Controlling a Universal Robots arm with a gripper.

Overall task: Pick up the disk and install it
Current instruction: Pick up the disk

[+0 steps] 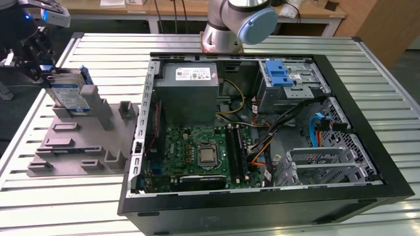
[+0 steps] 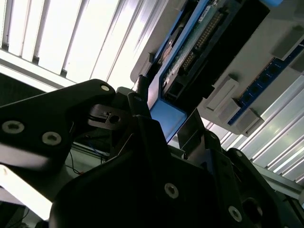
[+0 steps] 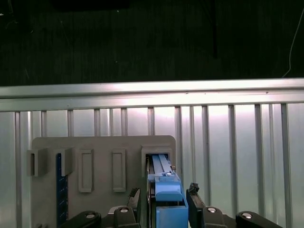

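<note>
Ribbed metal tabletop (image 1: 78, 196) carries everything, with a grey holder (image 1: 72, 142) as the fixed mark. Nearest the wrist cameras, the claw (image 3: 164, 191) hangs over the holder with its jaws narrow but not closed. In the first wrist view each fingertip (image 3: 192, 191) stands just beside the disk (image 3: 161, 166), with a sliver of holder showing between. The disk stands on edge in one of the holder's slots, so nothing is lifted yet.

It looks stiff and fairly heavy for its size, with a metal body that will not bend, but it is likely sensitive to knocks. The bare circuit side seen in the second wrist view should not be pinched. The flat faces high above the holder seem the safest hold, though smooth metal may slip under a light squeeze.

Its lower part is sunk in the slot, and its label face is edge-on from the wrist. Beyond the holder lies the open computer case (image 1: 367, 196), where the bay meant for the disk is hard to pick out among the cables.
</note>
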